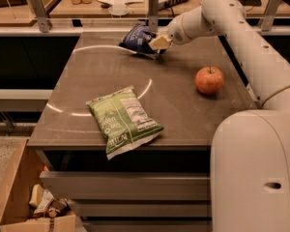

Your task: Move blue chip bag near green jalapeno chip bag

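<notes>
The blue chip bag (138, 37) is a small crinkled navy bag with white lettering, gripped while still resting on the far part of the table. My gripper (157, 44) is shut on the bag's right end, with the white arm reaching in from the right. The green jalapeno chip bag (123, 119) lies flat near the table's front edge, left of centre, well apart from the blue bag.
A red apple (209, 80) sits on the grey table (87, 81) at the right. A rail with metal posts (152, 4) runs along the back, with a cluttered desk behind. An open cardboard box (24, 202) of items stands on the floor at lower left.
</notes>
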